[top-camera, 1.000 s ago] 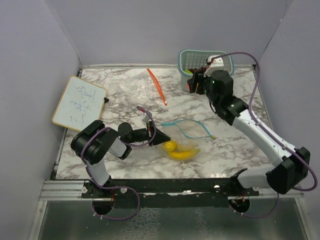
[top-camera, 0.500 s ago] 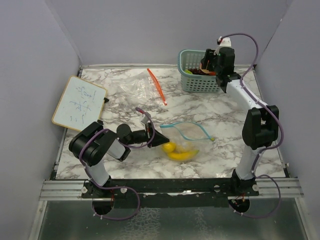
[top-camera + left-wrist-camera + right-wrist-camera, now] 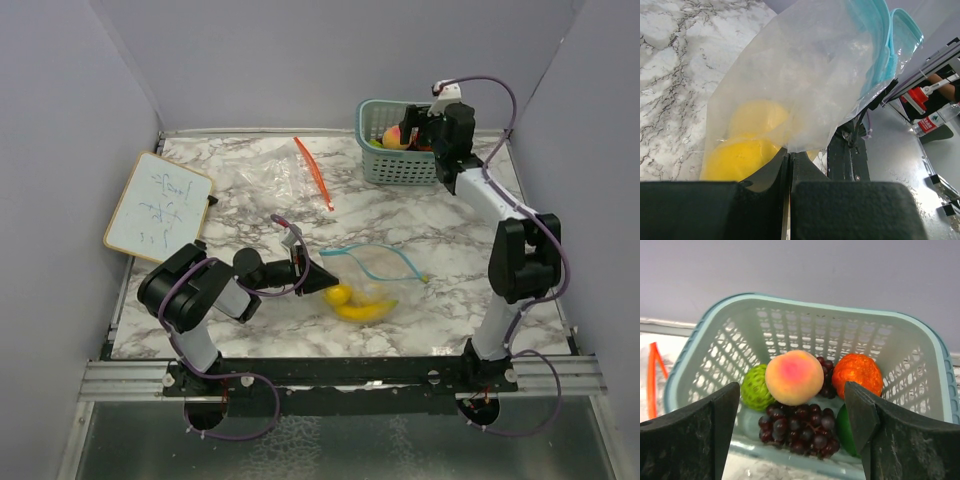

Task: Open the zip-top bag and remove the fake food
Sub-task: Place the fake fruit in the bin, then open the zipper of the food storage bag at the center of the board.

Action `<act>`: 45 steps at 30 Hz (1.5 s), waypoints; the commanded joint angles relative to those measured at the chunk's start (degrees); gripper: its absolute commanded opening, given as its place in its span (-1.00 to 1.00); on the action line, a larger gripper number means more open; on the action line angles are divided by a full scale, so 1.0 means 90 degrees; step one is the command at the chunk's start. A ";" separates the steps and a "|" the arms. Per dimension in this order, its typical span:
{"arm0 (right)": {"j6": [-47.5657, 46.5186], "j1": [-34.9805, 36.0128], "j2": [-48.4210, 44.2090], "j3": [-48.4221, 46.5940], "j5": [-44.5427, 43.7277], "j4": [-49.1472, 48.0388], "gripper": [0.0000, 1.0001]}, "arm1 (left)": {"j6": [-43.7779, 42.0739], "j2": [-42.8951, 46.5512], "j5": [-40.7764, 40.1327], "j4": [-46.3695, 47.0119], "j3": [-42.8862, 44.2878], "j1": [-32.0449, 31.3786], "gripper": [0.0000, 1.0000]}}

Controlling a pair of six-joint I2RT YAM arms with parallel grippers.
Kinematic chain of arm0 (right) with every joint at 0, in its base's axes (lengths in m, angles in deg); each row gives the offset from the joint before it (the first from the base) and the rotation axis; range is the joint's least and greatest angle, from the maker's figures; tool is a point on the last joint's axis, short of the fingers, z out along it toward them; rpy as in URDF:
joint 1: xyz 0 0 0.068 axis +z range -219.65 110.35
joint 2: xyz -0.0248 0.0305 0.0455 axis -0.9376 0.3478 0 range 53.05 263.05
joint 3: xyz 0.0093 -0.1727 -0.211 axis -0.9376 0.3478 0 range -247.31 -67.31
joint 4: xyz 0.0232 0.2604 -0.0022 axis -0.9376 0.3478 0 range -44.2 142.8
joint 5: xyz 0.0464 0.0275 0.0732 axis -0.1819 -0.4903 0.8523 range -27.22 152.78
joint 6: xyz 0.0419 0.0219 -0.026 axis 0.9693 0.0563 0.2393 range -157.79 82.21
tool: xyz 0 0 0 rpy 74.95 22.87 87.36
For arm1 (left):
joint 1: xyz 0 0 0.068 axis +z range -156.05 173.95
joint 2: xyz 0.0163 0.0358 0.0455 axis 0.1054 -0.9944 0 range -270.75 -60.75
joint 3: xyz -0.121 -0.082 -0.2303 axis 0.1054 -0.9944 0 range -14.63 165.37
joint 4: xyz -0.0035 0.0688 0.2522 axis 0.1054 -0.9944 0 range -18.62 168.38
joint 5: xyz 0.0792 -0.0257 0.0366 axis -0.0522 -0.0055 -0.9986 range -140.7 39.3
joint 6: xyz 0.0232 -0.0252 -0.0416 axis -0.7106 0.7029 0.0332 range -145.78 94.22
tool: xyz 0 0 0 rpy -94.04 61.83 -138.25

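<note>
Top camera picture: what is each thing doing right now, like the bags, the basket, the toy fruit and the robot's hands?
teal-zip bag: open, one edge pinched.
left gripper: jaws shut on the teal-zip bag.
right gripper: jaws open over the basket, holding nothing.
basket: upright, with peach, grapes, orange and lime inside.
banana and lemon: inside the teal-zip bag.
orange-zip bag: flat on the table, looks empty.

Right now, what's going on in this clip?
The left gripper is shut on an edge of the zip-top bag, which lies on the marble table with a lemon and banana inside. The right gripper hangs open over the teal basket, where a peach lies on the grape bunch beside an orange and a lime.
</note>
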 commanded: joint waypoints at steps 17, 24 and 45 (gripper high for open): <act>0.1587 0.1151 -0.6203 0.5439 0.3219 0.0463 -0.33 | 0.0054 -0.0340 0.0249 0.1454 0.0473 0.0006 -1.00; 0.1665 0.1184 -0.6485 0.5912 0.3526 0.1583 -0.76 | 0.0134 -0.0409 0.0328 0.1447 0.0617 0.0036 -1.00; 0.1248 0.1196 -0.6889 0.5570 0.3870 0.2285 -0.65 | -0.0203 -0.0542 0.0303 0.0093 0.1169 0.0041 -1.00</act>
